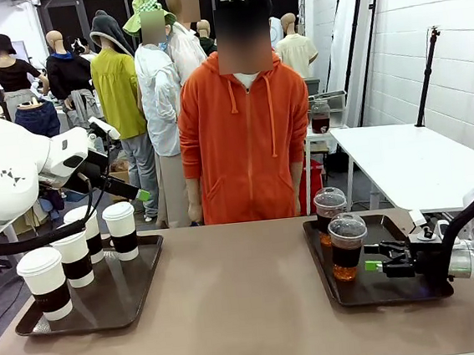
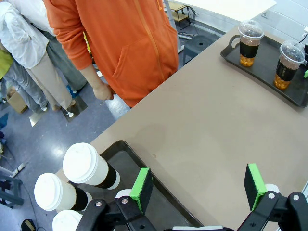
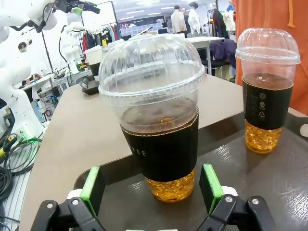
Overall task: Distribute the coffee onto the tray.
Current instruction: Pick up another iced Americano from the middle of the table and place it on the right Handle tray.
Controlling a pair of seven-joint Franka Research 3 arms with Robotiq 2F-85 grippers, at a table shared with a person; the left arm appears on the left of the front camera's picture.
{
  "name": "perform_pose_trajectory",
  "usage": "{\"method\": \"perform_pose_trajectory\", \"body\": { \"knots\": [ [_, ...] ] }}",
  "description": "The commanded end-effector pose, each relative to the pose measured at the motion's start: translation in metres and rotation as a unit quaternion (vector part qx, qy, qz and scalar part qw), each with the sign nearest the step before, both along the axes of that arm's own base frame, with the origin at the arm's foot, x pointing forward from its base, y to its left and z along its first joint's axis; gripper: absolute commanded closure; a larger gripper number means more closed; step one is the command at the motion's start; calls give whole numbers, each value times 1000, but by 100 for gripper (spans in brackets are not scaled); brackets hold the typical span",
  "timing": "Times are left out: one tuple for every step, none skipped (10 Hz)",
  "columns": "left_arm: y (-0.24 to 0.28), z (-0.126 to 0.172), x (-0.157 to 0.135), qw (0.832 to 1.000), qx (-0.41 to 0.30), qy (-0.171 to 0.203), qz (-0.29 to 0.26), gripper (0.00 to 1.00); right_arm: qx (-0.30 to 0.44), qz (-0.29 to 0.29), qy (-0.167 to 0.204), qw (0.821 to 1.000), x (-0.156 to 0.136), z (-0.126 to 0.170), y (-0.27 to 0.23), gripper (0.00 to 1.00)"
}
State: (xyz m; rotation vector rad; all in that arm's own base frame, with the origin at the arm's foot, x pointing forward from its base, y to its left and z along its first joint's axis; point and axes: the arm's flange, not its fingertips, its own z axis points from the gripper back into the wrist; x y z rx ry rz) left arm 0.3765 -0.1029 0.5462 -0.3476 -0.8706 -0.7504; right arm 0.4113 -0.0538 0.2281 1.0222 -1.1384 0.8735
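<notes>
Four white paper coffee cups with black bands (image 1: 77, 256) stand on the dark tray (image 1: 139, 292) at the table's left. My left gripper (image 1: 138, 193) hovers open above them; in its wrist view its green pads (image 2: 142, 187) are spread over the tray's edge (image 2: 120, 151), with white lids (image 2: 84, 163) below. Two clear dome-lidded coffee cups (image 1: 347, 247) stand on the right tray (image 1: 399, 292). My right gripper (image 1: 373, 263) is low on that tray and open. Its pads (image 3: 91, 187) flank the base of the nearer cup (image 3: 161, 125) with gaps on both sides. The other cup (image 3: 267, 86) stands behind.
A person in an orange hoodie (image 1: 246, 143) stands at the far edge, hands down. Bare brown tabletop (image 1: 248, 294) lies between the two trays. A white table (image 1: 412, 161) stands behind at the right.
</notes>
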Motion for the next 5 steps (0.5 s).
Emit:
{"method": "perform_pose_trajectory", "body": {
  "knots": [
    [1, -1, 0, 1000, -2, 2, -1, 0, 4, 2, 0, 1000, 0, 0, 1, 0],
    [1, -1, 0, 1000, -2, 2, -1, 0, 4, 2, 0, 1000, 0, 0, 1, 0],
    [1, -1, 0, 1000, -2, 2, -1, 0, 4, 2, 0, 1000, 0, 0, 1, 0],
    [1, -1, 0, 1000, -2, 2, -1, 0, 4, 2, 0, 1000, 0, 0, 1, 0],
    [1, -1, 0, 1000, -2, 2, -1, 0, 4, 2, 0, 1000, 0, 0, 1, 0]
  ]
}}
